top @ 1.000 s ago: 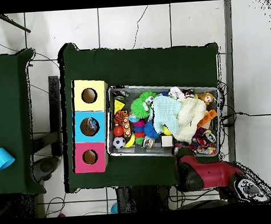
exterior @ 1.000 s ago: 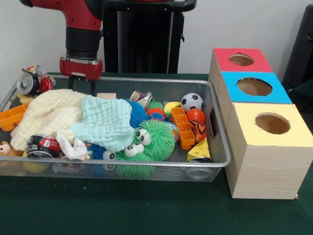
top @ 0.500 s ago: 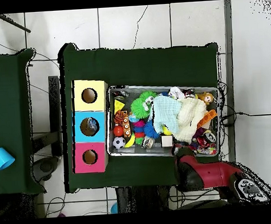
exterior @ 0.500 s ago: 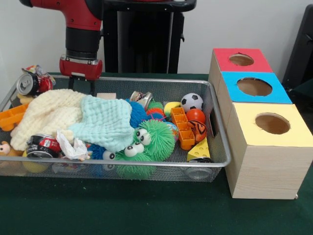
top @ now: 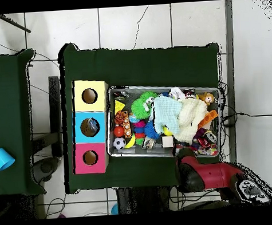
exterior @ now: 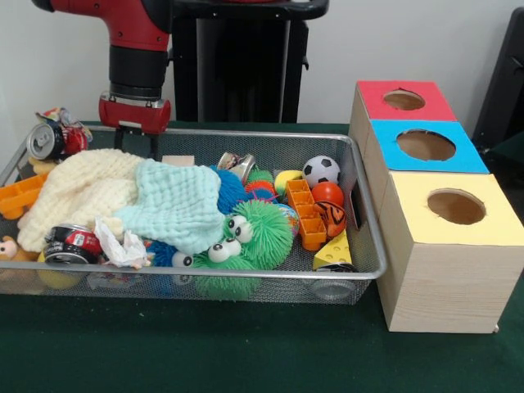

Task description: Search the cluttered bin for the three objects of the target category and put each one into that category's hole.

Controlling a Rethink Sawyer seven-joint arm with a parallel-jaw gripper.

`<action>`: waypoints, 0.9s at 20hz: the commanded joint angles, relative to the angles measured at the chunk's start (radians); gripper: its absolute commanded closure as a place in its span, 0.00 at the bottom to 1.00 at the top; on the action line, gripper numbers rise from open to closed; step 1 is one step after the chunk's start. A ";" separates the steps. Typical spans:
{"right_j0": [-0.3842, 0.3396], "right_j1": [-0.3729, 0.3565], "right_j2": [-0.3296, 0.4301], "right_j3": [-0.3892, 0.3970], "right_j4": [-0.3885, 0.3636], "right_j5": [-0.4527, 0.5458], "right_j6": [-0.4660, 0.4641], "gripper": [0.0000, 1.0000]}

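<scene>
1. Three boxes stand in a row beside the wire bin [exterior: 364, 209], each with a round hole on top; from my front camera the yellow box [exterior: 449, 246] is nearest, touching the bin's right end.
2. Inside the bin's near wall I see a green fuzzy toy with googly eyes [exterior: 246, 237], a crumpled white wrapper [exterior: 121, 246] and a red and black can [exterior: 72, 244] toward the left end.
3. At the bin's right end a yellow cheese wedge [exterior: 336, 250] lies by the near corner, with an orange block [exterior: 304, 213] and an orange tiger-striped ball [exterior: 330, 217] just behind it.
4. Across the bin's middle a mint cloth [exterior: 180, 201] overlaps a cream knitted cloth [exterior: 78, 188], covering whatever sits under them.
5. Further back in the bin sit a soccer ball [exterior: 321, 169] and a small wooden block [exterior: 178, 160] close to the far wall.
6. The blue box [exterior: 426, 146] comes next beside the bin, then the red box [exterior: 403, 100] furthest off.
7. A crushed can [exterior: 47, 139] rests at the bin's far left corner.
8. My gripper [exterior: 135, 141] hangs over the bin's far rim, two dark fingers [exterior: 154, 144] pointing down with a gap between them, holding nothing.
9. I cannot tell which items belong to the target category.
</scene>
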 commanded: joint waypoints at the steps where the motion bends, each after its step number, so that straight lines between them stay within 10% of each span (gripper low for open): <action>1: -0.034 0.141 0.106 -0.170 -0.036 0.051 0.030 1.00; 18: -0.026 0.141 0.100 -0.173 -0.031 0.058 0.027 1.00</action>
